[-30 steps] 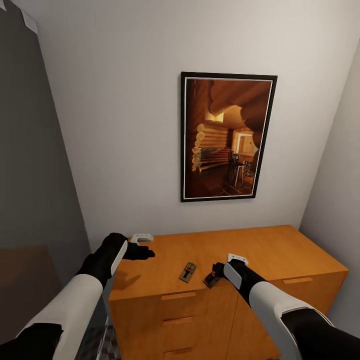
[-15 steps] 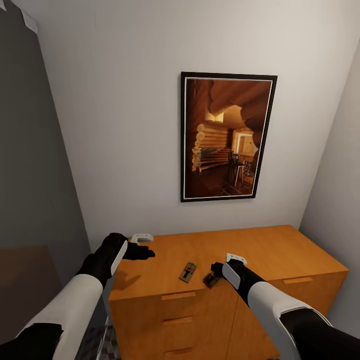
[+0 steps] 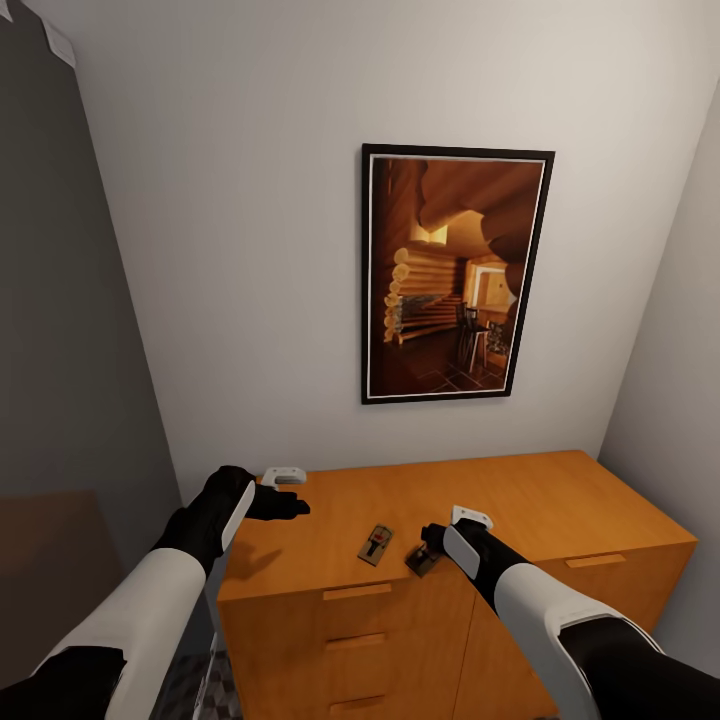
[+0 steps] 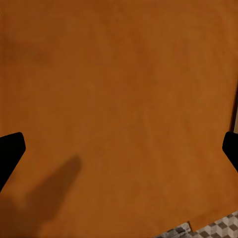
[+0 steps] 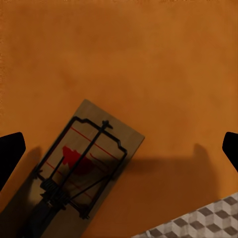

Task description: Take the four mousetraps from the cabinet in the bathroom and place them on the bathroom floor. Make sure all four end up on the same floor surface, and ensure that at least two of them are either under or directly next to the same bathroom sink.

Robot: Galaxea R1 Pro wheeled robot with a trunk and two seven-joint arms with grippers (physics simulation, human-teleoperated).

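Smooth orange-brown cabinet (image 3: pixel 520 500) top; two flat wooden mousetraps (image 3: pixel 375 544), wire, red spot. Left fingers (image 4: pixel 11 151) apart; right fingers (image 5: pixel 10 148) apart over near-edge mousetrap (image 5: pixel 82 171).

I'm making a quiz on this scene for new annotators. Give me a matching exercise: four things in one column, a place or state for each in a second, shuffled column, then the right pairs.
Things:
1. left end effector
2. right end effector
3. mousetrap lying apart from both arms
4. framed picture

Places or states:
A. hangs on the wall above the cabinet
B. open over the near mousetrap by the front edge
C. flat on the cabinet top, between the two arms
D. open over bare wood at the cabinet's left end

Pairs: 1-D, 2-B, 3-C, 4-A
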